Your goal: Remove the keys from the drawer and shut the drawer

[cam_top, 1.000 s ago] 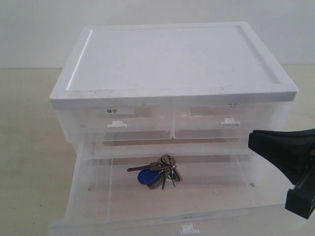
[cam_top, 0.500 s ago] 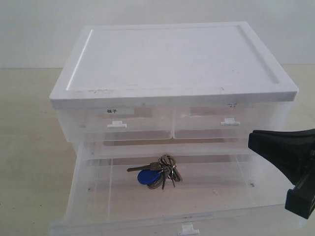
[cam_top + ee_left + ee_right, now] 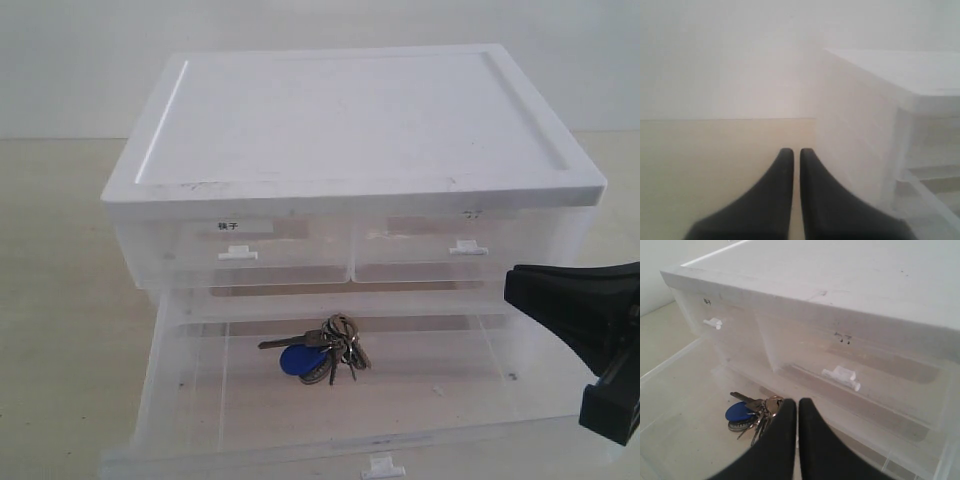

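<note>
Keys (image 3: 322,350) lie untouched at lower centre of the exterior frame inside the pulled-out drawer (image 3: 190,400), so taking them out and closing it both remain, with the right gripper (image 3: 798,404) pinched together short of them and the left gripper (image 3: 796,151) likewise together beside the cabinet (image 3: 350,130).

Translucent plastic drawer (image 3: 200,400) — metal keys (image 3: 325,348), glossy

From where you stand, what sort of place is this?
Likely a robot test bench: a pale table against a blank wall, one plastic drawer cabinet with keys in its open drawer, and a black end effector nearby.
</note>
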You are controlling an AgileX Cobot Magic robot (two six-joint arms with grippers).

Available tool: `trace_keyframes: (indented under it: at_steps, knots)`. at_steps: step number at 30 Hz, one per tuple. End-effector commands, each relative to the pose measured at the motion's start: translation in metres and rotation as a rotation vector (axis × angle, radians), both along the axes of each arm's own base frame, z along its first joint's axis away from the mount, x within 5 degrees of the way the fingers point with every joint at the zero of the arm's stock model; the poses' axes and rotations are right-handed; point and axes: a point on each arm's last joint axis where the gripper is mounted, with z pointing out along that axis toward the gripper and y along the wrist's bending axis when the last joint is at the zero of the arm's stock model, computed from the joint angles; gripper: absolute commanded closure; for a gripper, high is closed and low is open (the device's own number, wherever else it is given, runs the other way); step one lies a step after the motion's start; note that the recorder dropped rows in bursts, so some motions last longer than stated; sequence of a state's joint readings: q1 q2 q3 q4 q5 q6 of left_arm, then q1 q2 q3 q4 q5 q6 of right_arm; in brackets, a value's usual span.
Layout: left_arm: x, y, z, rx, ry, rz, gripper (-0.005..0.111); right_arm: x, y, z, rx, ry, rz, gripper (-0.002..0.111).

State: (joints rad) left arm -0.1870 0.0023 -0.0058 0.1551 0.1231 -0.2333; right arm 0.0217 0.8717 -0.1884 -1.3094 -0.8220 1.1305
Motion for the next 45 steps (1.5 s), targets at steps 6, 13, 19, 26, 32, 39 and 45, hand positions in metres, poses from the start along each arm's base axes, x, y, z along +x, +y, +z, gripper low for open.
trace_keyframes:
  at_steps: [6,13,19,26,32,39,45]
  knots:
    - [0.000,0.013,-0.011,0.042,0.101,0.223,0.102,0.000,0.000,-0.002,-0.004,0.004,0.001,0.108]
    - [-0.001,0.014,-0.018,0.054,0.177,0.228,0.102,0.000,0.000,-0.002,-0.004,0.004,0.001,0.108]
    - [-0.001,0.014,-0.018,0.054,0.177,0.228,0.102,-0.001,0.000,-0.002,-0.001,0.003,0.004,0.108]
    - [-0.001,0.014,-0.018,0.054,0.177,0.228,0.102,-0.001,0.000,-0.002,-0.001,0.003,0.004,0.108]
    - [-0.001,0.014,-0.018,0.054,0.177,0.228,0.102,-0.001,0.000,-0.002,-0.001,0.003,0.004,0.108]
    - [-0.001,0.014,-0.018,0.054,0.177,0.228,0.102,0.006,-0.004,0.009,0.151,-0.009,-0.099,0.108]
    - [-0.001,0.014,-0.018,0.054,0.177,0.228,0.102,0.008,-0.005,0.017,0.306,0.026,-0.138,0.108]
